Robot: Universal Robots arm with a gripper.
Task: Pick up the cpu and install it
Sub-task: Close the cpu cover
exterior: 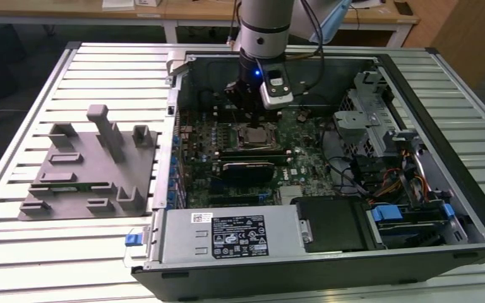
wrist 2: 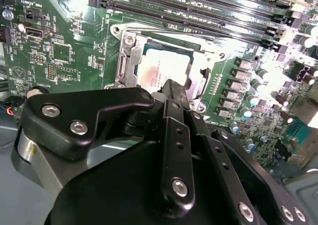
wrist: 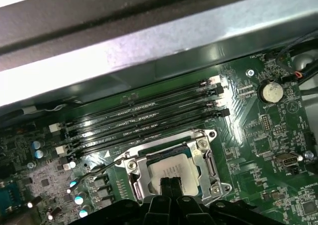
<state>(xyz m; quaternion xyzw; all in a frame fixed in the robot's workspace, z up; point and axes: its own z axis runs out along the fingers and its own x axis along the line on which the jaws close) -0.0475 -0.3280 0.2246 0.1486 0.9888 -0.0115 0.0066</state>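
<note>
The cpu [wrist: 174,168] lies flat in the motherboard's socket, its silvery top showing inside the metal frame [wrist: 140,178]; it also shows in the second wrist view [wrist 2: 161,66]. My gripper [wrist: 171,184] hangs just above the cpu, its two black fingers pressed together and shut with nothing between them. In the exterior view the gripper [exterior: 247,107] is inside the open computer case, over the socket [exterior: 257,134] near the board's middle.
Four memory slots [wrist: 144,116] run beside the socket, next to the case wall [wrist: 149,51]. A grey tray [exterior: 86,170] with upright pegs sits on the slatted table at the exterior view's left. Drive cages and cables [exterior: 377,139] crowd the case's right side.
</note>
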